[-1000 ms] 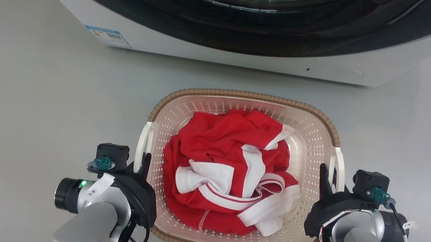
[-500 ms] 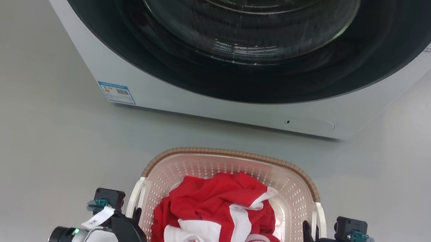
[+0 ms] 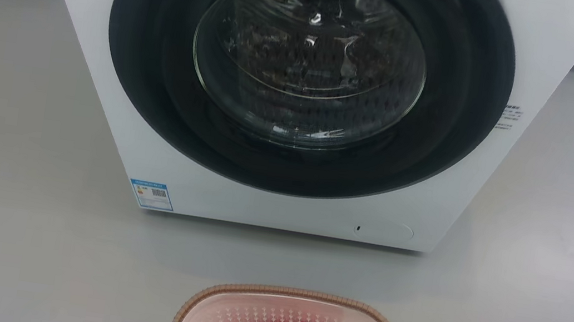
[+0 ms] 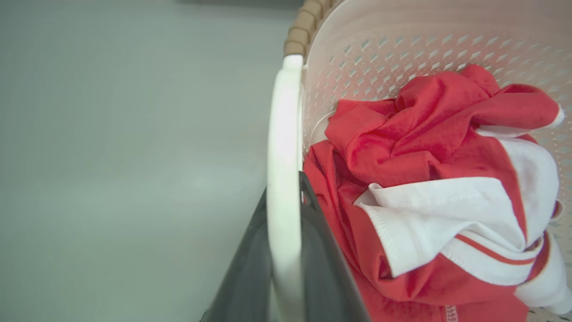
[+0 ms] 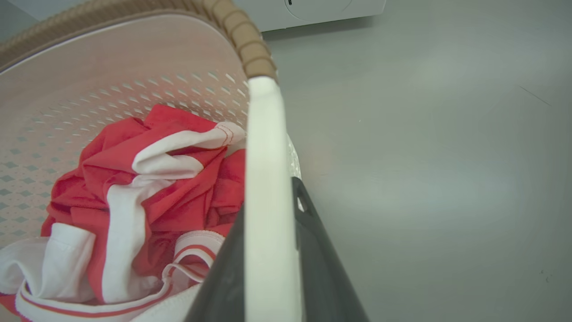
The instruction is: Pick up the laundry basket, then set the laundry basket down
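Upward swing of head camera since a second ago, laundry basket point(image 3: 276, 317) at bottom edge before washing machine point(image 3: 280, 208), left gripper point(image 4: 286, 188) and right gripper point(image 5: 268, 197) each clamped on a white side handle point(image 4: 283, 134), red-and-white garment point(image 4: 402, 134) inside.

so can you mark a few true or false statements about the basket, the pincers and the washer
1. The left pincer is clamped on a white handle of the laundry basket: true.
2. The laundry basket is empty: false, a red and white garment lies in it.
3. The laundry basket's rim is brown and woven-looking: true.
4. The laundry basket touches the washing machine: false, bare floor lies between them.
5. The right pincer hangs open away from the laundry basket: false, its fingers sit either side of the other white handle.
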Robot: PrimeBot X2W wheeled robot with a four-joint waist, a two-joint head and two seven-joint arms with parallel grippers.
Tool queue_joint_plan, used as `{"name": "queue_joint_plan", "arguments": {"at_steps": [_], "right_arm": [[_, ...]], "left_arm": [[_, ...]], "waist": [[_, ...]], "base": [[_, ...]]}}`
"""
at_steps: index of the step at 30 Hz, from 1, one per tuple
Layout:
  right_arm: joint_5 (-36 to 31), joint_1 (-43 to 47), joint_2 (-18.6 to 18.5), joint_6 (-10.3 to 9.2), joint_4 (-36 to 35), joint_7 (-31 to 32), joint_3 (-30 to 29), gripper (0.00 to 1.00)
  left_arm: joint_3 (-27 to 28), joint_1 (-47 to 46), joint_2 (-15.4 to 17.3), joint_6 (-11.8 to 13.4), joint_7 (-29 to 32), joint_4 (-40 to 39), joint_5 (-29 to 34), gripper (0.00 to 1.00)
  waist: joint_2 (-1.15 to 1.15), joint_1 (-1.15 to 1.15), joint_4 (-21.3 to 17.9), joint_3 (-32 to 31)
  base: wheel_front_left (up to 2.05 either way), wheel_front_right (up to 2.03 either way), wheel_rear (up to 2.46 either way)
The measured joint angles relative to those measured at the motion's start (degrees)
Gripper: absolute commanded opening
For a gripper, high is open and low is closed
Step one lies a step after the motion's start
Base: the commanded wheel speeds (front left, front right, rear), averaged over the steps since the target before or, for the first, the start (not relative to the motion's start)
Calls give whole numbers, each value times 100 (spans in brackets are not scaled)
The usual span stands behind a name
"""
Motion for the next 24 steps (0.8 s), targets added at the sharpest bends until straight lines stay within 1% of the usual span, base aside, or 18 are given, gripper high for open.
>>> {"name": "queue_joint_plan", "arguments": {"at_steps": [8, 10, 24], "right_arm": [[342, 205, -1, -75, -62, 119, 291, 0], [411, 204, -3, -102, -68, 147, 336, 0], [825, 198, -11, -125, -40, 153, 613, 0]], "left_arm": [[-54, 189, 9, -4, 92, 59, -41, 0], [-63, 189, 16, -43, 93, 68, -41, 0], [-126, 189, 33, -43, 120, 86, -82, 0]], "waist": [[0, 0, -65, -476], [0, 0, -79, -536], [1, 2, -88, -649]], "base": [[0, 0, 0], [0, 0, 0], [0, 0, 0]]}}
